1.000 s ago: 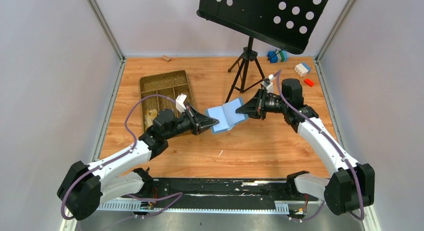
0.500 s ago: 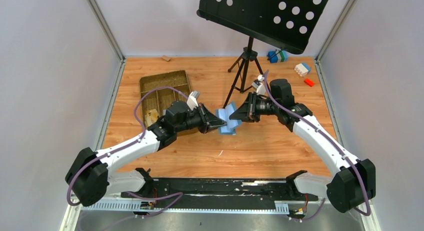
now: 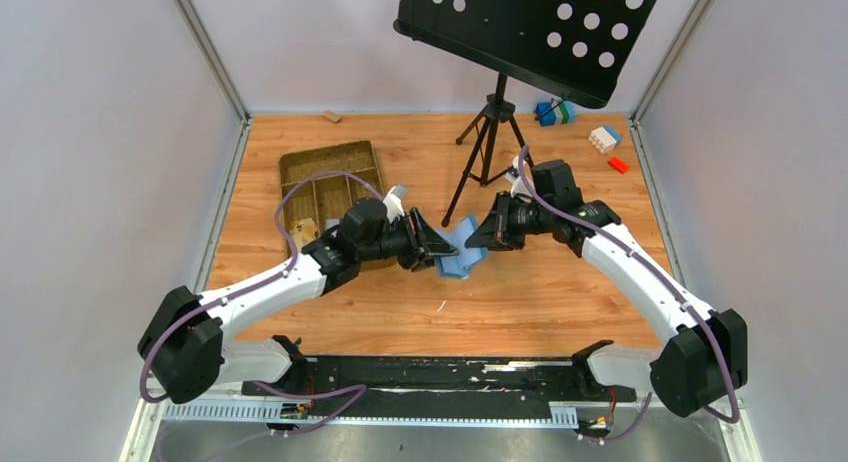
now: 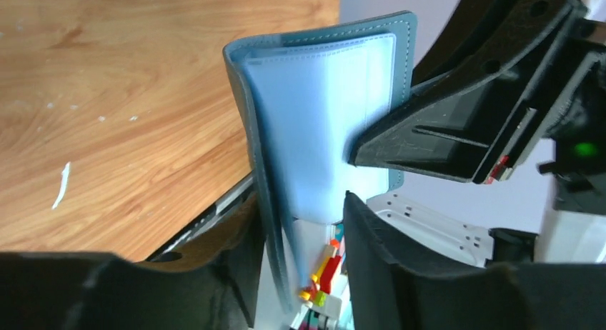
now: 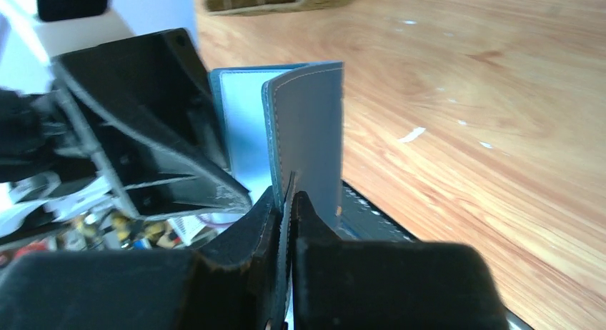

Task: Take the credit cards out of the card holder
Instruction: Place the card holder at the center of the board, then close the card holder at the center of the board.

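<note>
This is a robotics lab test cell. A left arm (image 3: 270, 287) and a right arm (image 3: 640, 272) are bolted to the near edge of a wooden surface (image 3: 560, 292), which is boxed in by plain pale walls (image 3: 100, 132) on metal rails (image 3: 206, 47). A tripod (image 3: 487, 142) carries a black perforated panel (image 3: 530, 27), and toy blocks (image 3: 604, 138) lie right of the tripod.

We have drawn our left gripper (image 3: 437, 252) and right gripper (image 3: 472, 239) inward until they sit nearly tip to tip. The card holder (image 3: 458, 258), earlier spread wide between them, is now folded into a narrow V, and our left jaws have parted.
</note>
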You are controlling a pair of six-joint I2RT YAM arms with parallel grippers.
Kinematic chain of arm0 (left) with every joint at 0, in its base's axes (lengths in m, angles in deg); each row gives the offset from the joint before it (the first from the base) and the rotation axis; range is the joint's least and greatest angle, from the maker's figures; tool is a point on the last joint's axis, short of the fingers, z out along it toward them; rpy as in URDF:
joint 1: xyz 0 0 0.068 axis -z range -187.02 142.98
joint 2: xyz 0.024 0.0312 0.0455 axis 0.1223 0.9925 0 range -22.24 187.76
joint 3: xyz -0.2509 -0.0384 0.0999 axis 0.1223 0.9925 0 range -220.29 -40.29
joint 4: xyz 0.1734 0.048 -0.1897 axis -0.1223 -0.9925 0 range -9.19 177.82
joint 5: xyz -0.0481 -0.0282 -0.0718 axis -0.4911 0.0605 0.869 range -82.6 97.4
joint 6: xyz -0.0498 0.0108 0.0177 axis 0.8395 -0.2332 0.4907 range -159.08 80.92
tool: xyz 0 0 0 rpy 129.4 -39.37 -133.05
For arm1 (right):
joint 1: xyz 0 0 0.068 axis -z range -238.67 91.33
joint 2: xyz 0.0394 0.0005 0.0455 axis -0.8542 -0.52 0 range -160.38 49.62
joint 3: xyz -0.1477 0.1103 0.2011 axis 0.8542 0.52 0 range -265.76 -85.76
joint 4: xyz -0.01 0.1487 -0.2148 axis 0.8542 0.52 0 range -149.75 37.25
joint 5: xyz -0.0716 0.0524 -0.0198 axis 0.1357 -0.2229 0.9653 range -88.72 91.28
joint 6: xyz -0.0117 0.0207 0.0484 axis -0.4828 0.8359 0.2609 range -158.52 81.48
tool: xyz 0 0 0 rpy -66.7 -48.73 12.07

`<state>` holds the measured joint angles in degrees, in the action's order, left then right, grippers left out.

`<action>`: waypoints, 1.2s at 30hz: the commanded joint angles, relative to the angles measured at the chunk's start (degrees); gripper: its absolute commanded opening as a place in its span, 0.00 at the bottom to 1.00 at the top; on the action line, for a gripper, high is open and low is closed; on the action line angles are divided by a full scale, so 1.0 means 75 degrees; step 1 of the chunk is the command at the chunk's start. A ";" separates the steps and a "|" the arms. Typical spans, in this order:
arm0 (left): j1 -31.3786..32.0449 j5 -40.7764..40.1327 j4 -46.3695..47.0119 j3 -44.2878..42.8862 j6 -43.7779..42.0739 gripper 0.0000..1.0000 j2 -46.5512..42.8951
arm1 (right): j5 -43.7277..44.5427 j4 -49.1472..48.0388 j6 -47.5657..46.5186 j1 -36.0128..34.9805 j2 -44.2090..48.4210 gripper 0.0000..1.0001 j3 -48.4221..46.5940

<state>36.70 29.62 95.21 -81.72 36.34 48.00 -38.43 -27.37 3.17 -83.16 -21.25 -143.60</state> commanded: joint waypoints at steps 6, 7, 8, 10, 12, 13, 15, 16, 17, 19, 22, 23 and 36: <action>0.0097 -0.0541 -0.3407 -0.0786 -0.1793 0.71 -0.0043 | 0.3322 0.2285 -0.2209 -0.0032 -0.0268 0.00 -0.0331; 0.0099 -0.0591 -0.3533 -0.0732 -0.1835 0.72 -0.0143 | 0.3622 0.2355 -0.2320 -0.0031 -0.0289 0.00 -0.0333; 0.0100 -0.0627 -0.3615 -0.0660 -0.1849 0.72 -0.0263 | 0.3950 0.2385 -0.2418 -0.0038 -0.0324 0.00 -0.0305; 0.0100 -0.0670 -0.3711 -0.0492 -0.1848 0.72 -0.0472 | 0.4420 0.2251 -0.2542 -0.0035 -0.0383 0.00 -0.0138; 0.0100 -0.0728 -0.3748 -0.0339 -0.1790 0.72 -0.0669 | 0.4719 0.1873 -0.2552 -0.0052 -0.0462 0.00 0.0304; 0.0100 -0.0748 -0.3741 -0.0266 -0.1749 0.72 -0.0769 | 0.4806 0.1585 -0.2548 -0.0073 -0.0498 0.00 0.0558; 0.0100 -0.0769 -0.3764 -0.0193 -0.1713 0.72 -0.0894 | 0.5075 0.1132 -0.2544 -0.0171 -0.0605 0.01 0.0883; 0.0100 -0.0781 -0.3815 -0.0193 -0.1728 0.72 -0.0947 | 0.5240 0.0979 -0.2545 -0.0261 -0.0703 0.02 0.0954; 0.0100 -0.0807 -0.3921 -0.0206 -0.1746 0.72 -0.1005 | 0.5784 0.0957 -0.2548 -0.0367 -0.0860 0.02 0.0945; 0.0094 -0.0882 -0.4090 -0.0230 -0.1789 0.72 -0.1084 | 0.6228 0.0988 -0.2586 -0.0599 -0.1124 0.04 0.0860; 0.0097 -0.0983 -0.4255 -0.0249 -0.1834 0.72 -0.1197 | 0.6235 0.0984 -0.2622 -0.0901 -0.1371 0.27 0.0703; 0.0083 -0.1003 -0.4282 -0.0253 -0.1837 0.72 -0.1213 | 0.6050 0.0911 -0.2600 -0.1024 -0.1353 0.36 0.0694; 0.0027 -0.1084 -0.4492 -0.0108 -0.1771 0.71 -0.1524 | 0.4810 0.0558 -0.1699 -0.1878 -0.0852 0.62 0.1168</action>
<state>37.12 22.34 61.82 -82.81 23.55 38.41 -1.03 -21.56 -11.56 -96.18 -30.61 -135.19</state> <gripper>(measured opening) 0.712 0.601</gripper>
